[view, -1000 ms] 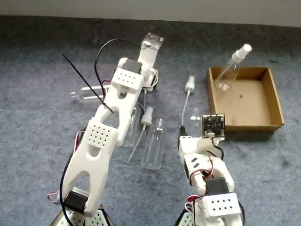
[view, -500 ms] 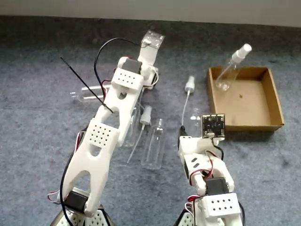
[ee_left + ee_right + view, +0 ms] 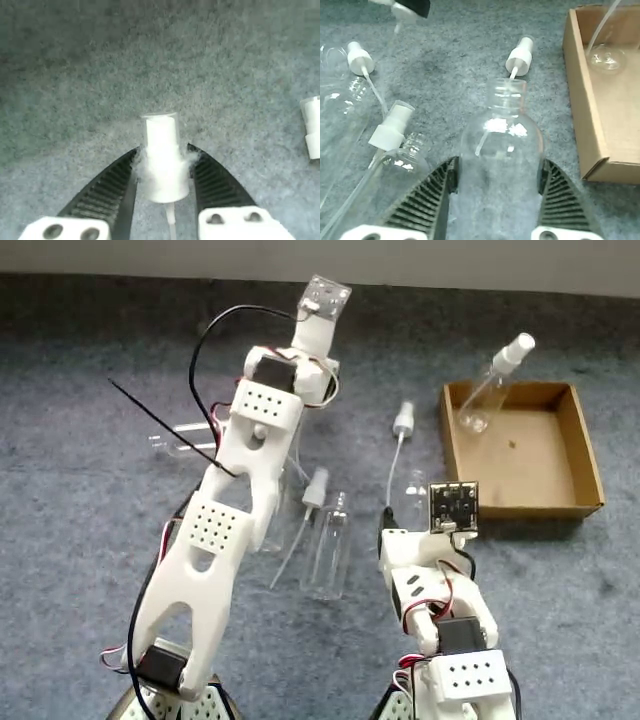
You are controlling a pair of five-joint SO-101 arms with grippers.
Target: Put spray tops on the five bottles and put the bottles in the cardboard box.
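Observation:
My left gripper (image 3: 164, 149) is shut on a white spray top (image 3: 161, 170), held above the grey carpet with its thin tube hanging down; it also appears far off as a dark shape (image 3: 415, 5). My right gripper (image 3: 498, 164) is shut on a clear bottle (image 3: 500, 130) with an open neck, which lies near the cardboard box (image 3: 520, 445). One bottle with a spray top (image 3: 495, 380) leans in the box's far left corner. A loose spray top (image 3: 403, 420) lies just beyond the held bottle (image 3: 408, 485).
Between the arms lie another clear bottle (image 3: 330, 545) and a spray top (image 3: 315, 485) with its tube. One more bottle (image 3: 185, 437) lies left of the left arm, and another (image 3: 272, 515) is partly under it. The box wall (image 3: 577, 95) stands close beside the right gripper.
The left arm has moved toward the far side of the table, carrying the spray top up and away. The right arm and its bottle have stayed still.

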